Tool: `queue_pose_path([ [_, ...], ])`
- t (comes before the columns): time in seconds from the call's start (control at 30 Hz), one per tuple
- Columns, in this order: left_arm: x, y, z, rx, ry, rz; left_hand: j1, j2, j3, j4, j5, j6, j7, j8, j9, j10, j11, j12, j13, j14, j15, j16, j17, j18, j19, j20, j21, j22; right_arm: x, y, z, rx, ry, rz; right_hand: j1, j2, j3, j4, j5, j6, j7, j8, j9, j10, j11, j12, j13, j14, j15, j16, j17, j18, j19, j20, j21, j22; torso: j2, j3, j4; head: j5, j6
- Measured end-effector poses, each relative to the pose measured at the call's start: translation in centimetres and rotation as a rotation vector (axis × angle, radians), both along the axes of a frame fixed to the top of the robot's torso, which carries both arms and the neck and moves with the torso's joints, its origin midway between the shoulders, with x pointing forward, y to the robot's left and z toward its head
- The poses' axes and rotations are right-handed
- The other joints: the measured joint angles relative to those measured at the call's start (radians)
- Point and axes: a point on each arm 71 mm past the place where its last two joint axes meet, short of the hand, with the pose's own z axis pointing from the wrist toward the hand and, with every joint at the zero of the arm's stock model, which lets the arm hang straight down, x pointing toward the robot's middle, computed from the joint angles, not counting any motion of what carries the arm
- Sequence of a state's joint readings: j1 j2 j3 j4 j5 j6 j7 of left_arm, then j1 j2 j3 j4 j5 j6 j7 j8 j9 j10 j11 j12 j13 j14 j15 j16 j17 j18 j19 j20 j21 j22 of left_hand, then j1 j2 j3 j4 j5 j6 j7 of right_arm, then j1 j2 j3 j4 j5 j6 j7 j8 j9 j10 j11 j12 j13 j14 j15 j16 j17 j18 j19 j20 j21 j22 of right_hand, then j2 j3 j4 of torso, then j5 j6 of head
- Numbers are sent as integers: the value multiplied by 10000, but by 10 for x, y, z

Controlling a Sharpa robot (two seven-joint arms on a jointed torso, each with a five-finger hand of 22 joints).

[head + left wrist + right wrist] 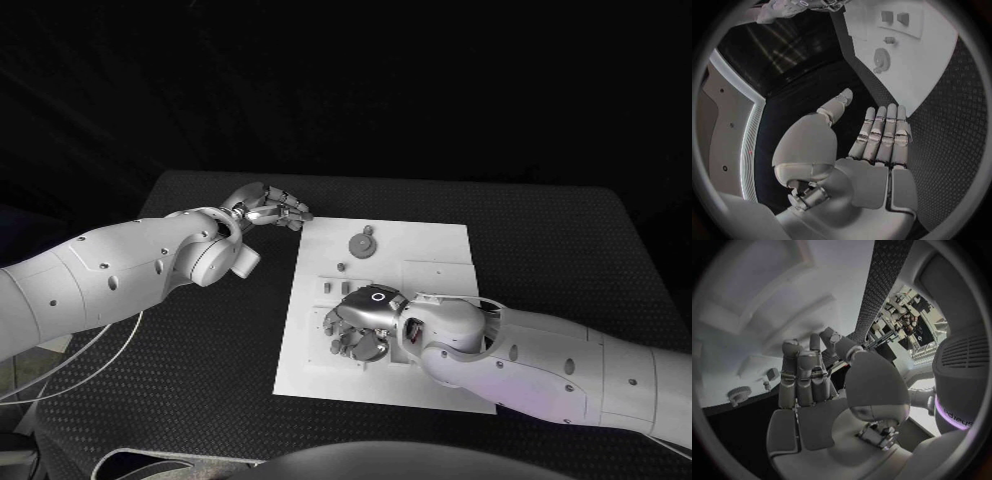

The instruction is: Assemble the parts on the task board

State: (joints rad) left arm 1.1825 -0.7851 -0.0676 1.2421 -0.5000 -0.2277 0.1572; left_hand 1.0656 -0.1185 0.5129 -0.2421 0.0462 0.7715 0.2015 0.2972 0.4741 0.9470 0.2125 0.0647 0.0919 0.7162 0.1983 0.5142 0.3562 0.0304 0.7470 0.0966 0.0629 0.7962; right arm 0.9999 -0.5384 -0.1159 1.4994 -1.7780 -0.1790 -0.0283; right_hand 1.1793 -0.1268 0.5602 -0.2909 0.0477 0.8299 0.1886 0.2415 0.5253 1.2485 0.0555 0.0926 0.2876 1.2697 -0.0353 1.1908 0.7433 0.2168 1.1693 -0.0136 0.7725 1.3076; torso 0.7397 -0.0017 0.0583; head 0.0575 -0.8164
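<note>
Two white arms reach over the black table (pixel 577 240) on my screens, and I start with that table: it carries the white task board (pixel 433 245) in its middle. My left arm (pixel 101 280) comes in low and stops short of the board's far left corner; my right arm (pixel 577 370) lies across the board's near right part. The left hand (pixel 267 207) hangs over bare table just beside the board, its fingers (pixel 882 132) straight, side by side, and holding nothing. The right hand (pixel 361 320) sits over the near left part of the board, palm down. Its fingers (pixel 801 377) are curled forward toward the board, and I cannot tell whether they hold anything. A grey gear-shaped part (pixel 364 243) lies on the far half of the board, well apart from both hands. Two small square parts (pixel 895 18) lie further along the board.
</note>
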Motion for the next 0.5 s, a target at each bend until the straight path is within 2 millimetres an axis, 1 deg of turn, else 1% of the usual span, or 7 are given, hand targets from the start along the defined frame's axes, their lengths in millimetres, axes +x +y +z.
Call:
queue_pose_path([
  [0.03, 0, 0, 0, 0, 4, -3, 0, 0, 0, 0, 0, 0, 0, 0, 0, 0, 0, 0, 0, 0, 0, 0, 0, 0, 1, -1, 0, 0, 0, 0, 0, 18, -1, -11, -22, -59, 0, 0, 0, -21, 11, 0, -8, -71, 70, -10, -2, -3, 2, 0, 0, -2, -13, 12, 0, 0, 1, 0, 0, 0, 0],
  [0.07, 0, 0, 0, 1, 9, -5, 0, 0, 0, 0, 0, 0, 0, 0, 0, 0, 0, 0, 0, 0, 0, 0, 0, 0, 1, -1, 0, 0, 0, 0, 0, 41, -4, -24, -11, -89, 0, 0, 0, -63, 29, 0, -9, -78, 65, -45, -5, -13, 12, 0, 0, -4, -14, 13, 0, 0, 1, 1, 2, 0, -1],
  [0.1, 0, 0, 0, 1, 12, -7, 0, 0, 0, 0, 0, 0, 0, 0, 0, 0, 0, 0, 0, 0, 0, 0, 0, 0, 1, -1, 0, 0, 0, -1, 0, 57, -6, -33, -11, -89, 0, 0, 0, -64, 31, 0, -9, -88, 55, -52, -10, -14, 14, 0, 0, -6, -14, 14, -8, 0, 1, 2, 5, 0, -1],
  [0.17, 0, 0, 0, 3, 16, -5, 0, 0, 0, 0, 0, 0, 0, 0, 0, -8, 8, 0, -10, 0, 0, 0, 0, 0, 1, -1, 0, -5, 0, -1, 1, 98, -11, -53, -13, -91, 0, 0, -1, -82, 47, 0, -10, -159, 124, -93, -11, -15, 14, 0, 0, -10, -16, 16, -39, 0, 1, 2, 6, -3, -1],
  [0.2, 0, 0, 0, 4, 18, -6, 0, 0, 0, 0, 0, 0, 0, 0, 1, -37, 36, 0, -10, 0, 0, 0, 0, 0, 1, -1, 0, -12, -1, -2, 1, 125, -16, -69, -51, -129, 0, 0, -1, -86, 50, 0, -18, -166, 130, -123, -31, -15, 15, 0, 0, -14, -32, 32, -39, 0, 1, 2, 6, -5, -1],
  [0.27, 0, 0, 0, 5, 20, -6, 0, 0, 0, 0, 0, 0, 0, 0, -8, -72, 1, 0, -10, 0, 0, -38, 5, 0, 1, -1, 0, -12, -1, -4, 1, 171, -20, -102, -51, -129, 0, 0, -2, -98, 61, 0, -18, -251, 215, -84, -9, -15, 15, 0, 0, -21, -49, 48, -39, 0, 1, 2, 4, -8, -1],
  [0.5, 0, 0, 0, 5, 27, -10, 0, 0, 0, 0, 0, 0, 0, 0, -8, -72, 0, 0, -19, -35, 35, -39, 10, 0, 1, -1, 0, -12, -3, -12, 7, 653, -81, -300, -51, -129, 0, 0, -2, -117, 46, 0, -17, -287, 252, -84, 54, 21, 50, 56, 0, -29, -27, 29, -40, 0, 1, -2, -1, -28, 18],
])
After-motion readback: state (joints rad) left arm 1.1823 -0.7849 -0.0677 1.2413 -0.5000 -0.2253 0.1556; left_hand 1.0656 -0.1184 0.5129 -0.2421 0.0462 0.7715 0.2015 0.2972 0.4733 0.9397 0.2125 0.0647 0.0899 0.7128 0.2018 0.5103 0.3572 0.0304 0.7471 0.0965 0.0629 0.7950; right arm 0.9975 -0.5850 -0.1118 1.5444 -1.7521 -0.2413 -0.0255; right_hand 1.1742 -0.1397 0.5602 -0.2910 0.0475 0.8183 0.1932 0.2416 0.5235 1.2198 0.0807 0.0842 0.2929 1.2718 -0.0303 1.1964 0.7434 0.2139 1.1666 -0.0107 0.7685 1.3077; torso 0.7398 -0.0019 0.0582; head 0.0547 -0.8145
